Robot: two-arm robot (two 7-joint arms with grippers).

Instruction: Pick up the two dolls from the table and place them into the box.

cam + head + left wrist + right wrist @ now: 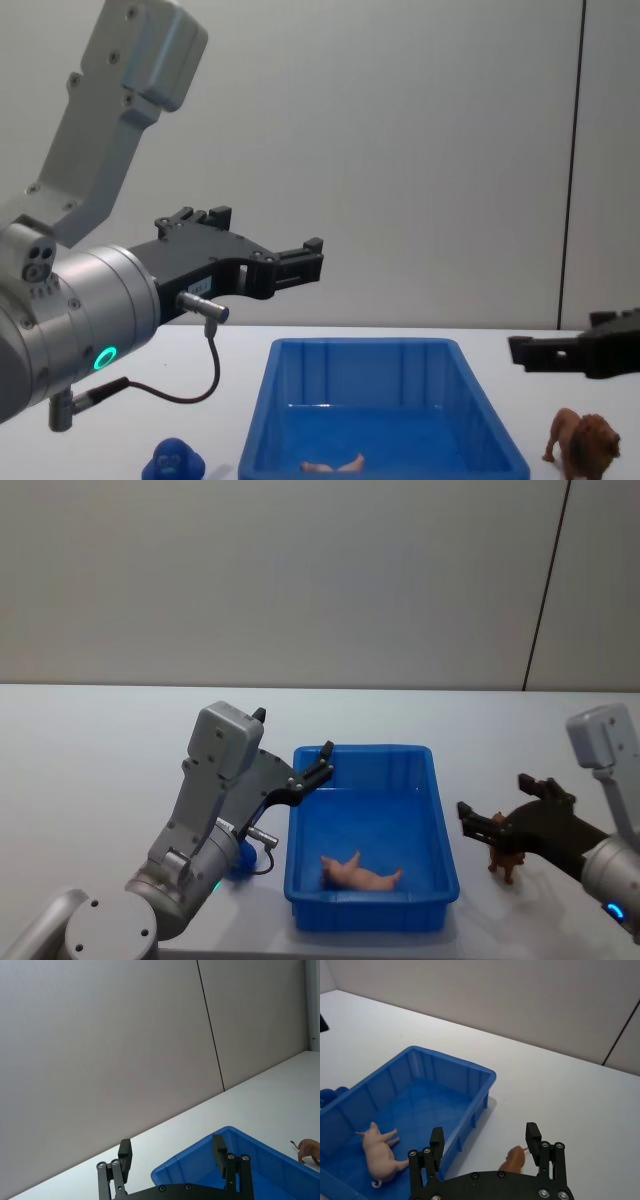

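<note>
Since the right gripper [492,798] hangs spread and empty above the lion [507,861], lower right in head view, an off-centre descent could topple it. Also spread, the left gripper [322,763] hovers at the left rim of the box [365,750]; the blue figure [240,858] sits outside that wall.

Bright, even light; soft shadows
</note>
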